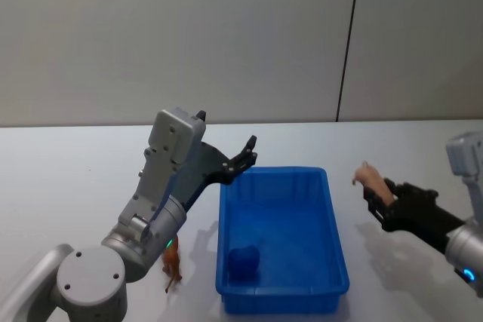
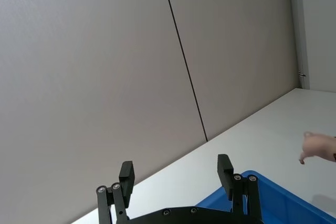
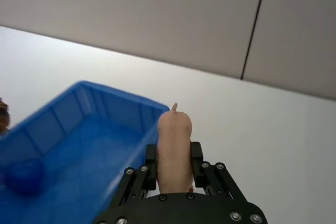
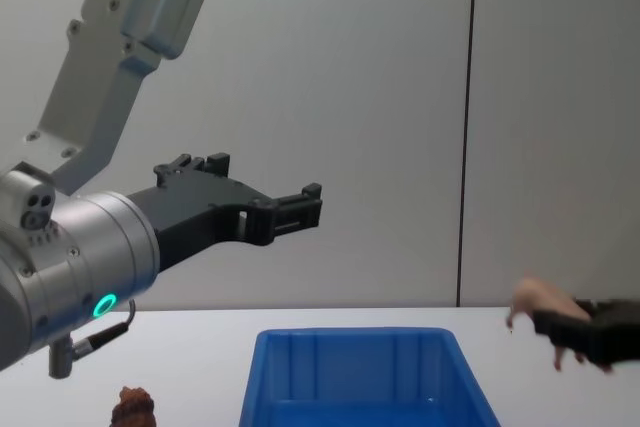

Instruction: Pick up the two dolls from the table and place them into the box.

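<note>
**A:** The right end effector [image 1: 375, 195] sits right of centre in the head view, pinching the pale doll [image 1: 367, 177] above the bench [image 1: 75, 179].

**B:** Where is the box [image 1: 333, 220]?

**A:** Bottom centre, with its right rim just left of that doll. I judge the coming move to be a short carry leftward over the rim. A dark blue lump [image 1: 244, 262] occupies the lower-left corner inside the box, and the rest of its floor is free.

**B:** And the second doll?

**A:** The reddish-brown doll [image 1: 173, 264] stands on the bench just beside the box's left wall, low in the frame under the left arm. The left end effector [image 1: 249, 151] hangs over the box's upper-left corner. That arm is nearer, though the doll lies below and behind its fingers.

**B:** Left wrist view?

**A:** The left end effector [image 2: 176, 174] is at the bottom edge, spread wide and holding nothing. A corner of the box [image 2: 262, 198] shows at lower right.

**B:** Right wrist view?

**A:** The pale doll [image 3: 175, 129] is clamped at bottom centre. Its long axis runs straight out along the fingers, and its tip reaches past them. The box [image 3: 105, 88] opens to the left of it.

**B:** Chest view?

**A:** The left end effector [image 4: 308, 207] is mid-left, well above the box [image 4: 350, 377]. At the right edge the pale doll [image 4: 535, 299] rides higher than the rim, so it looks able to clear it. The reddish-brown doll [image 4: 133, 407] is at bottom left.
</note>
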Controlling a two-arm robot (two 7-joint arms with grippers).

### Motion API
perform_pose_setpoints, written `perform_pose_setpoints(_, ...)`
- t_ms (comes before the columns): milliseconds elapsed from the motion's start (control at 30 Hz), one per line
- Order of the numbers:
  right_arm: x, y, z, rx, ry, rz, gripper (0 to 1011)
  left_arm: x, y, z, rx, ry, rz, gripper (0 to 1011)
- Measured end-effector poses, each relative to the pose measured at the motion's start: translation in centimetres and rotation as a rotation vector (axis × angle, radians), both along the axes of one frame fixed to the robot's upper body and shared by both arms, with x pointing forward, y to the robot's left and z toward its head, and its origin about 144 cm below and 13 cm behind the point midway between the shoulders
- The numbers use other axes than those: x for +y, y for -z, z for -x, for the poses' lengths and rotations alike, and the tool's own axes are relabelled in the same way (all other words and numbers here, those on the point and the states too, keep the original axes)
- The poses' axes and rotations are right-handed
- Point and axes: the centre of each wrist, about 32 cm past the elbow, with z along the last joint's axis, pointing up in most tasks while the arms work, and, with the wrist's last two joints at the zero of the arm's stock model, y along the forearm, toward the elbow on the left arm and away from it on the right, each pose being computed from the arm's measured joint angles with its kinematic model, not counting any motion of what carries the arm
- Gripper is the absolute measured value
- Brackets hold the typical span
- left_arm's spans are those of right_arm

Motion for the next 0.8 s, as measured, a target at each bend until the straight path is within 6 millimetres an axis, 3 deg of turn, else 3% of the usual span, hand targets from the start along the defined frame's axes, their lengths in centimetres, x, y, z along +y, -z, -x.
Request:
perform_pose_setpoints(367, 2.0, -2.2, -1.1, -0.069, -0.137, -0.022, 362, 0.0, 0.0, 0.0, 0.000, 0.000, 0.000, 1001)
perform_pose_setpoints(667, 4.1, -2.9, -1.9, -0.050, -0.234, -0.029, 362, 0.0, 0.0, 0.0, 0.000, 0.000, 0.000, 1001)
perform_pose_setpoints(800, 4.7, -2.9, -2.2, -0.037, -0.262, -0.028, 430, 0.0, 0.0, 0.0, 0.000, 0.000, 0.000, 1001)
